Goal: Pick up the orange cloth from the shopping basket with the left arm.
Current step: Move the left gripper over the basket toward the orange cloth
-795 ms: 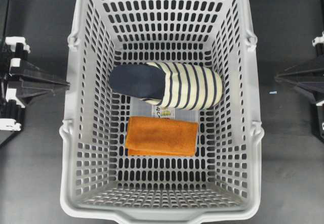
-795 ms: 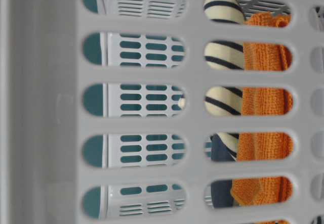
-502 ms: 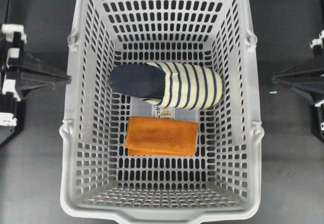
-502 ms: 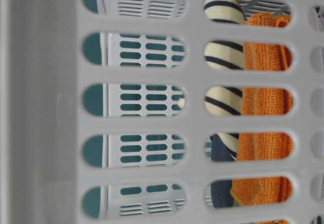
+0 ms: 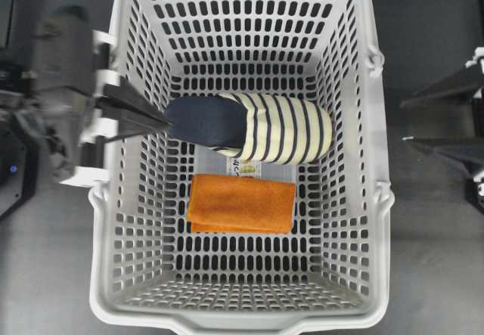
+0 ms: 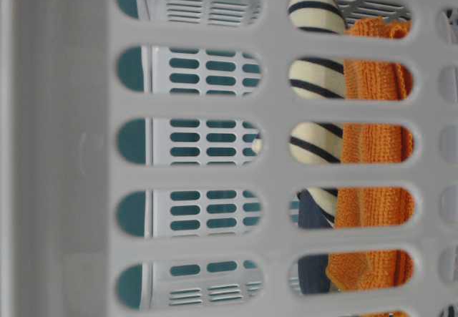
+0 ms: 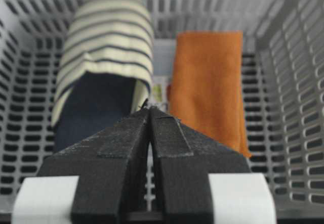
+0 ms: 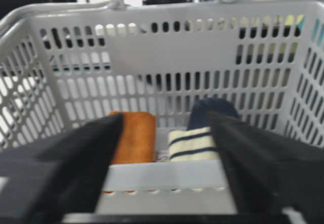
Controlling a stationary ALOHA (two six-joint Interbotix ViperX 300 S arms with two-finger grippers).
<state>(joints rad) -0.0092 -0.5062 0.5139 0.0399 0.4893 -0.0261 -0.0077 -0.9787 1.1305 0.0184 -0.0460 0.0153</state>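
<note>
**Left fingers pressed together above the basket wall, cloth untouched on the basket floor**

The shopping basket (image 5: 121, 199) fills the middle of the overhead view, its slotted grey walls flaring up to a wide rim. Two things lie on its floor. The orange cloth (image 5: 242, 204) is a flat folded rectangle just toward 6 o'clock from the basket's centre, long side running 9 to 3 o'clock. The striped slipper (image 5: 253, 127) lies just toward 12 o'clock of it, navy heel pointing to 9 o'clock, cream-and-navy striped part toward 3 o'clock. A small printed label (image 5: 246, 169) shows on the floor in the narrow gap between slipper and cloth.

The left arm (image 5: 60, 85) reaches in from 9 o'clock. Its left gripper (image 5: 162, 118) has the fingers closed tip to tip, holding nothing, with the point over the basket's 9 o'clock wall, near the slipper's heel. In the left wrist view those fingers (image 7: 174, 148) meet in a single wedge, with the slipper (image 7: 104, 52) at 11 o'clock and the cloth (image 7: 210, 82) at 1 o'clock beyond them.

The right gripper (image 5: 404, 122) sits outside the basket at 3 o'clock over the dark desk (image 5: 431, 259), its fingers spread wide and empty. Through the slots in the table-level view, the cloth (image 6: 376, 145) shows in front of the slipper (image 6: 315, 77)
</note>
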